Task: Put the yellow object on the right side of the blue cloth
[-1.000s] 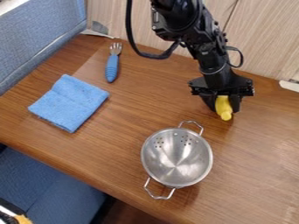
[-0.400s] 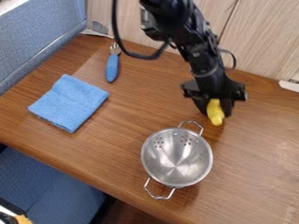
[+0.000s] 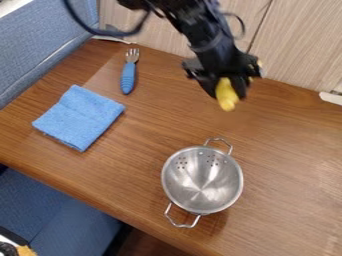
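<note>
Camera view | colander (image 3: 202,187) lower right of blue cloth (image 3: 79,117) | fork (image 3: 127,77) upper right

Yellow object (image 3: 227,100) tilted in gripper (image 3: 228,93); blue cloth (image 3: 79,117) folded on table (image 3: 150,125)

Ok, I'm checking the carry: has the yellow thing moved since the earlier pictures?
Yes. Held in the claw, the yellow thing is now higher and further left in the view, farther from the colander and nearer the cloth.

Perhaps a dining booth: wooden table (image 3: 287,155), blue padded seat (image 3: 57,210).
</note>
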Robot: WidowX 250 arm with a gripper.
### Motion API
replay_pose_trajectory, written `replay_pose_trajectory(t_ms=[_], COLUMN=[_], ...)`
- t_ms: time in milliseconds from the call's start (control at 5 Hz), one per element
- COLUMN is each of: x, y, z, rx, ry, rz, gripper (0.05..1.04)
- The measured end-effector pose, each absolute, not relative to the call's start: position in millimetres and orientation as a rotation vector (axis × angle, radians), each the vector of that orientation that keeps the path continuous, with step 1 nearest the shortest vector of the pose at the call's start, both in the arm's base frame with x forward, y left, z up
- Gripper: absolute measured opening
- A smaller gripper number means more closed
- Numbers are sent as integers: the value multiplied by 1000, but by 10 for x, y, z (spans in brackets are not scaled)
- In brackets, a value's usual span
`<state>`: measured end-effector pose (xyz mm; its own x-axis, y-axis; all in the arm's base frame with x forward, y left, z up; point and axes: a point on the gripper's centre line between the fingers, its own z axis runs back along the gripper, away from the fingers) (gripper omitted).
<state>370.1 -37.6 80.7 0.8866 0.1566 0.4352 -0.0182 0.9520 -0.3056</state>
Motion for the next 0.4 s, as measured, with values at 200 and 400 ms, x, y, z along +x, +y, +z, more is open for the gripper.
replay_pose_trajectory(t_ms=[200,400], x=[3472,3153], y=[-114,206], z=[978,1112], rx=[-257,-210], ry=[-482,-520], rz=[69,63], gripper=[566,566])
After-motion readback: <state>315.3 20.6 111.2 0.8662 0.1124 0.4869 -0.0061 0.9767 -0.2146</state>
